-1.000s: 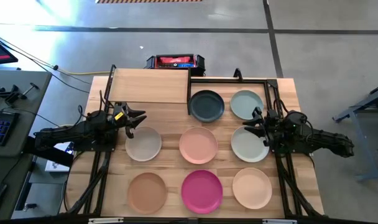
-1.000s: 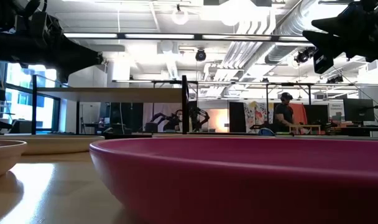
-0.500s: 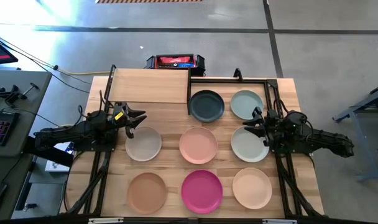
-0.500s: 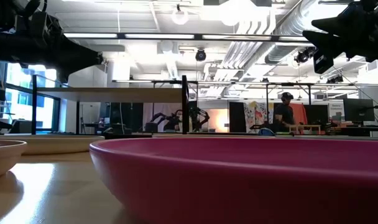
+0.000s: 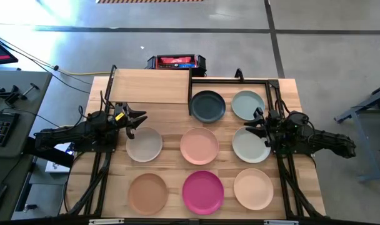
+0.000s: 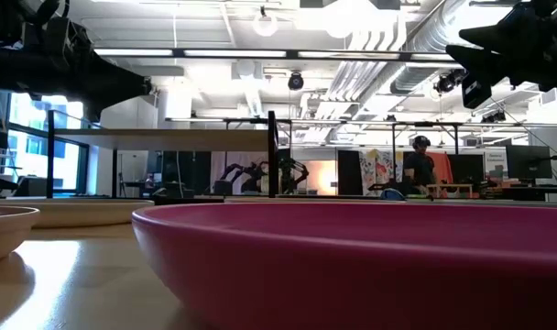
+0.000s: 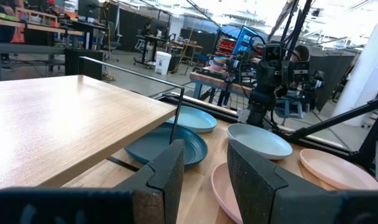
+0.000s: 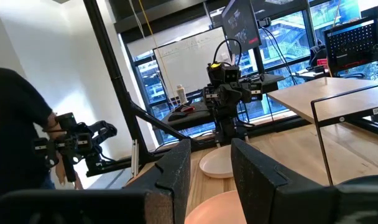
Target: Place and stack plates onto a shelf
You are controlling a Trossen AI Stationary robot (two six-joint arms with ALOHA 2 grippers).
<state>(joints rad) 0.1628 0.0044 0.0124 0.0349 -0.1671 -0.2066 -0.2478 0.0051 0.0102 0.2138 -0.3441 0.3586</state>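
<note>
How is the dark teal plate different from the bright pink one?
The dark teal plate is dark blue-green and lies in the far row, right beside the shelf. The magenta plate is vivid pink and lies in the nearest row, apart from the shelf. Both are round, shallow, similar in size, and rest flat on the table.

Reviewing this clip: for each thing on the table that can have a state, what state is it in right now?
Shelf: top bare, no plates on it.
Plates: eight, each flat on the table, none stacked.
Left gripper: open, empty, above the off-white plate's edge.
Right gripper: open, empty, above the pale green plate's edge.
</note>
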